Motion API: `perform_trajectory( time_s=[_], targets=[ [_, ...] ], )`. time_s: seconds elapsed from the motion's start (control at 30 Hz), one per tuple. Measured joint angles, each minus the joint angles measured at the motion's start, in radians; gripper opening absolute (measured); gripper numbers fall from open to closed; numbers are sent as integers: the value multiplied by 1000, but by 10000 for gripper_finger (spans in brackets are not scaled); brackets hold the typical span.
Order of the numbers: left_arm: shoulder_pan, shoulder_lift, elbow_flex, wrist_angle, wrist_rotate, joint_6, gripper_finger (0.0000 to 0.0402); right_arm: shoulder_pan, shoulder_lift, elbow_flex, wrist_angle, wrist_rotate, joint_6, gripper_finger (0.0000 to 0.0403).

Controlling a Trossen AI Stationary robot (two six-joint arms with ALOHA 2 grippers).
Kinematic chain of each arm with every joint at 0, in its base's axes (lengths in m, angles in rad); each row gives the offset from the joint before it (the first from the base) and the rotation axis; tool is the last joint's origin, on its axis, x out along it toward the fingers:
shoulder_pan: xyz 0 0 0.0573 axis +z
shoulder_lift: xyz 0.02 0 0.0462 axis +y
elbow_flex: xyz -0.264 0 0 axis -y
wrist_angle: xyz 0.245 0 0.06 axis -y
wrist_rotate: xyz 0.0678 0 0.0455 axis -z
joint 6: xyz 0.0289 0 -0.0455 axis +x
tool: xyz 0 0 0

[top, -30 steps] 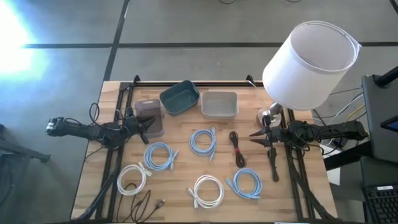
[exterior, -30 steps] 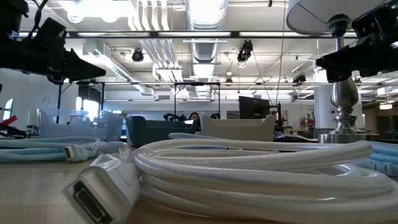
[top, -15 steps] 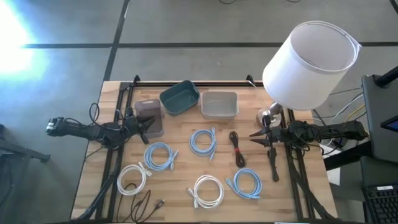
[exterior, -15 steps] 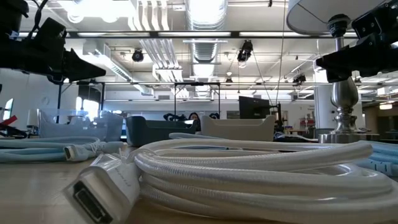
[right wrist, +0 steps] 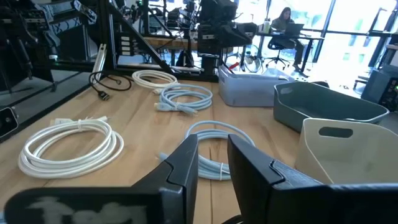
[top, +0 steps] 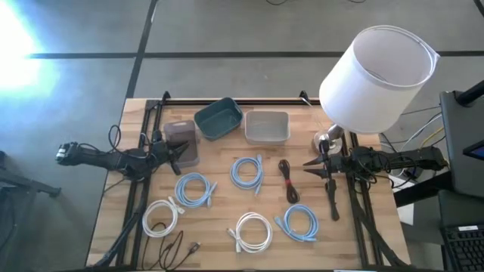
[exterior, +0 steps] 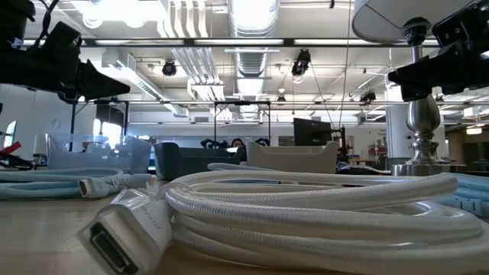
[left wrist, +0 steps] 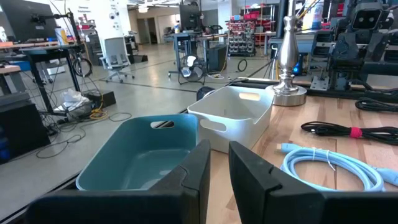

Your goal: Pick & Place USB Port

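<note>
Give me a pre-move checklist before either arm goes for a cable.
1. Left gripper empty, fingers slightly apart: ok.
2. Right gripper empty, fingers slightly apart: ok.
3. Coiled cables lie apart from one another, such as the white cable and the pale blue cable: ok.
4. Teal bin and white bin hold nothing visible: ok.
5. Clear bin contents: cannot tell.
6. Lamp stands close to the right arm: not ok, watch clearance.

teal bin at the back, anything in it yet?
Empty. The teal bin shows a bare floor in the left wrist view, and the high view shows nothing inside. The cables all lie on the table.
</note>
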Motion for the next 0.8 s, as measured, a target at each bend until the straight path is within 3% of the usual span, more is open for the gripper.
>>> perform_trajectory(
  time_s=[0.27, 0.63, 0.7, 0.8],
  targets=[
    [0, 0, 0, 0, 0, 0, 62, 0, 0, 0, 0, 0, -22, 68],
    [0, 0, 0, 0, 0, 0, 62, 0, 0, 0, 0, 0, -28, 84],
    [0, 0, 0, 0, 0, 0, 62, 0, 0, 0, 0, 0, 22, 86],
    [0, 0, 0, 0, 0, 0, 62, 0, 0, 0, 0, 0, 221, 86]
  ],
)
